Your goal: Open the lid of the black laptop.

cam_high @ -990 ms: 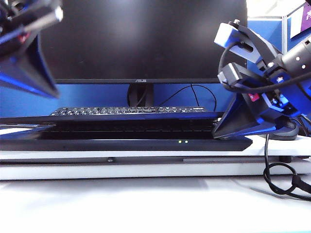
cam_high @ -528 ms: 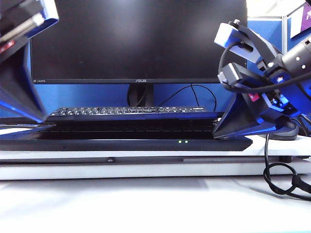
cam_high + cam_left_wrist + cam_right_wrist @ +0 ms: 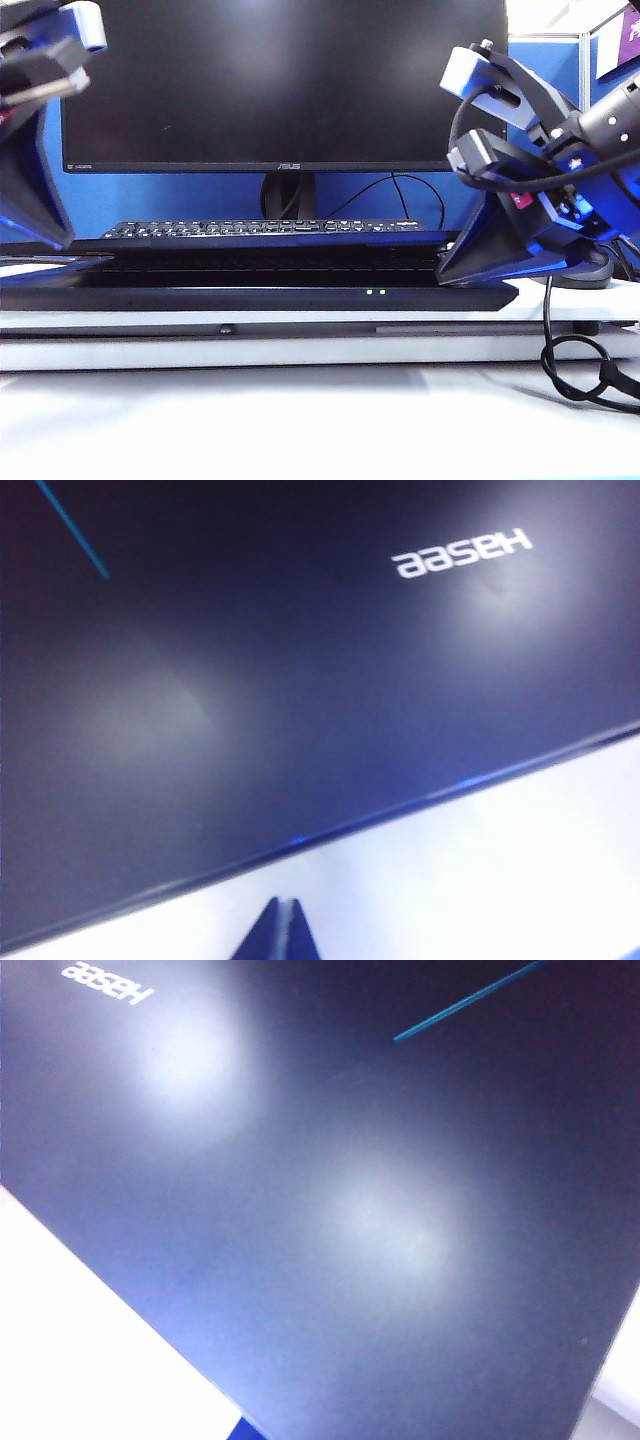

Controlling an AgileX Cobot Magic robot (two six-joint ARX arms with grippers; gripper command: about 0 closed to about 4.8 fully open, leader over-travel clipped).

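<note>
Left gripper [image 3: 30, 215] shifted further left off the barely raised lid [image 3: 270, 243] of the black laptop [image 3: 300, 296]; right gripper [image 3: 470, 272] at its right corner, jaws on both shut.

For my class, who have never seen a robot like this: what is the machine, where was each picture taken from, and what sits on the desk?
It is a robot with two arms, each ending in a two-finger gripper. The wide picture looks across the desk. The left gripper hangs at the left, the right gripper touches the right end of the black laptop. Its lid is slightly ajar. Behind stand a keyboard and a large monitor. The other two pictures come from cameras on the wrists, both looking down on the lid's dark top with its white lettering. Neither gripper visibly holds anything; both are shut.
</note>
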